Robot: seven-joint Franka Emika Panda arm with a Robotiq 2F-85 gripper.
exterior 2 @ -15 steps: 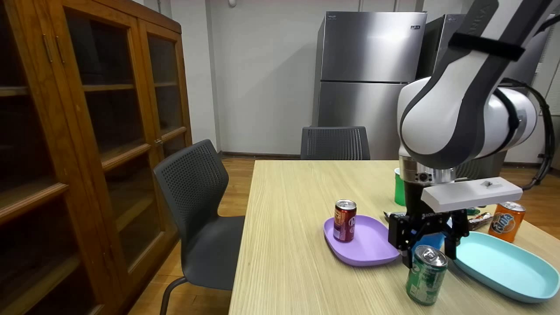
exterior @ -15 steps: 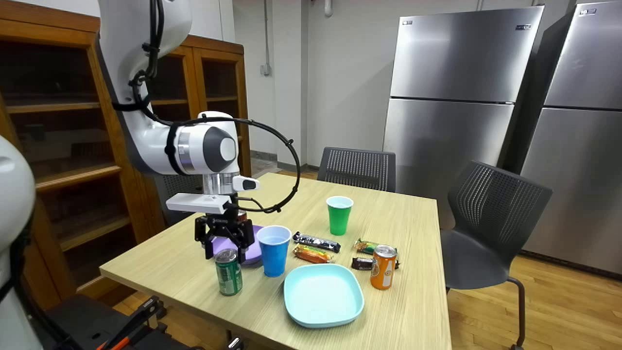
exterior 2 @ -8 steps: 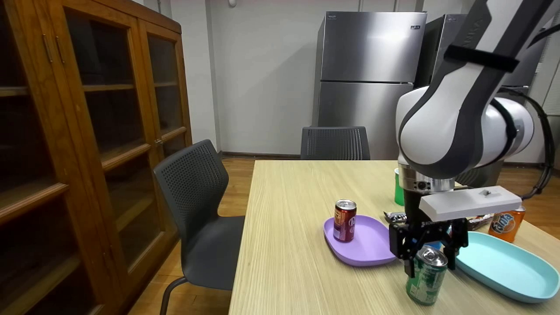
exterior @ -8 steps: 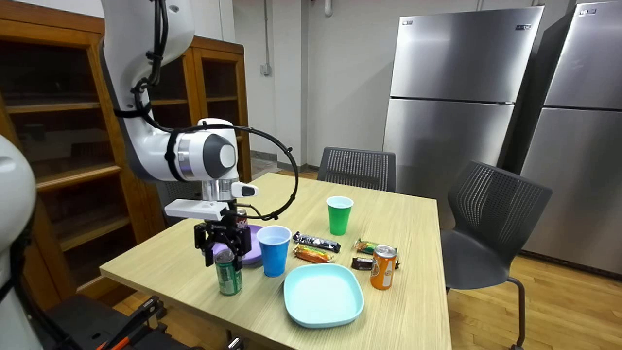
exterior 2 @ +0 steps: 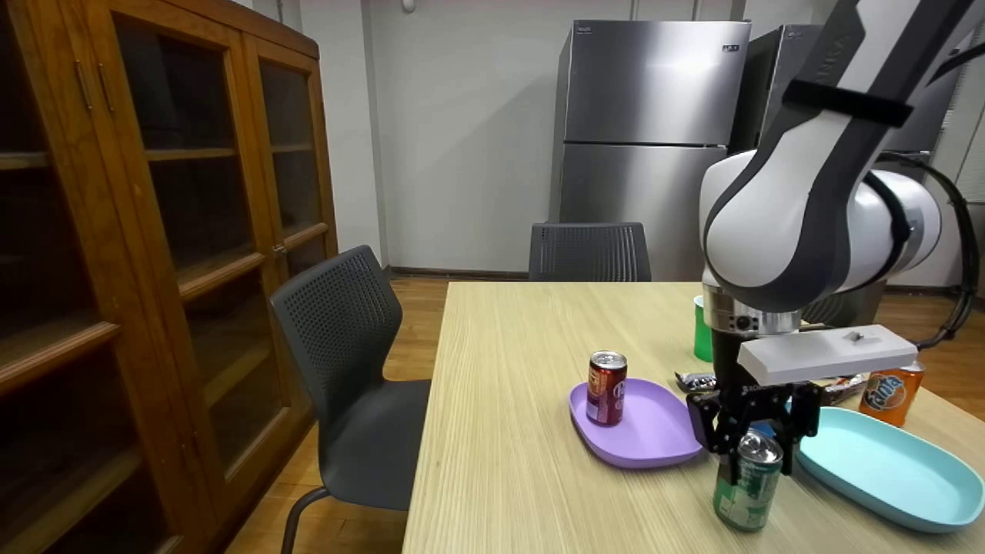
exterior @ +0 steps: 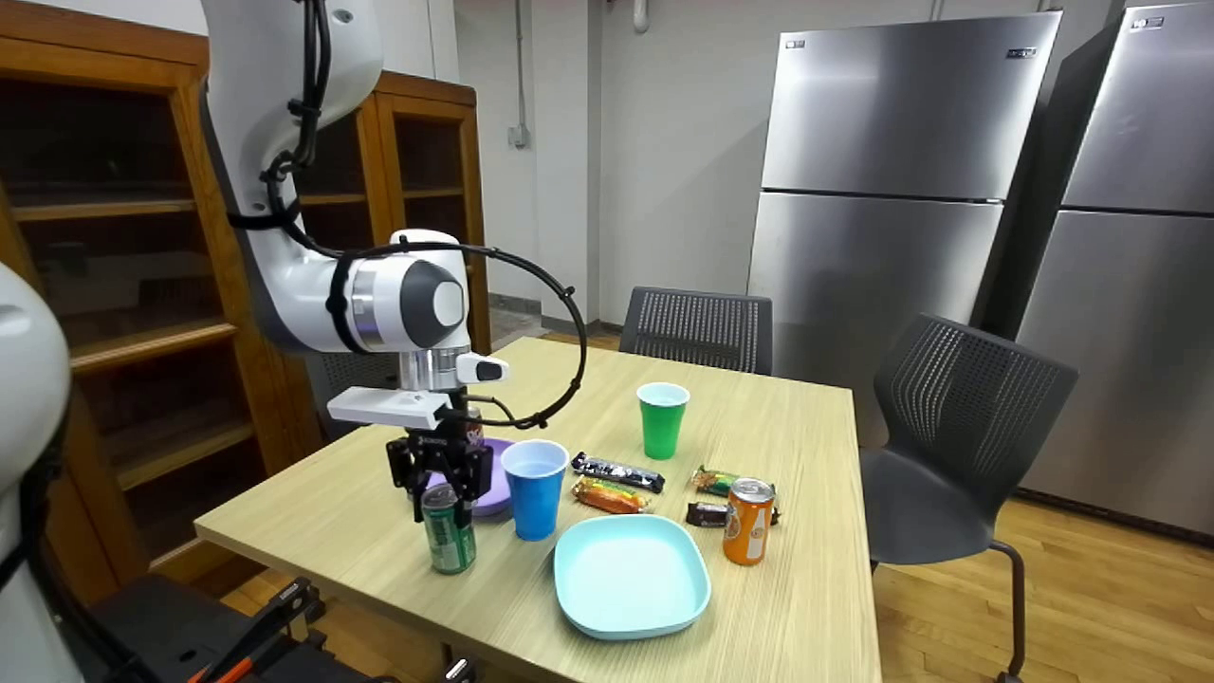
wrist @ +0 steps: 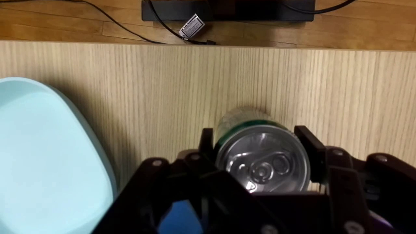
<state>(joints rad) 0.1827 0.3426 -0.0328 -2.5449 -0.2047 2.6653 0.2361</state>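
- In an exterior view, the tool (exterior: 440,515) hung over the surface (exterior: 759,427) with one finger on either side of the upper part of a green can (exterior: 452,548). The can stood near the surface's edge, close to a blue cup (exterior: 536,495), with a teal plate (exterior: 631,574) nearby.
- In an exterior view, the green can's base looked to rest on the surface, so reaching seemed done and lifting seemed not yet done. A red can (exterior 2: 606,391) stood on a purple plate (exterior 2: 658,438), apart from the tool.
- In the wrist view, the jaws stood at a middling width, against both sides of the green can, apparently gripping it. How firm that hold was could not be told.
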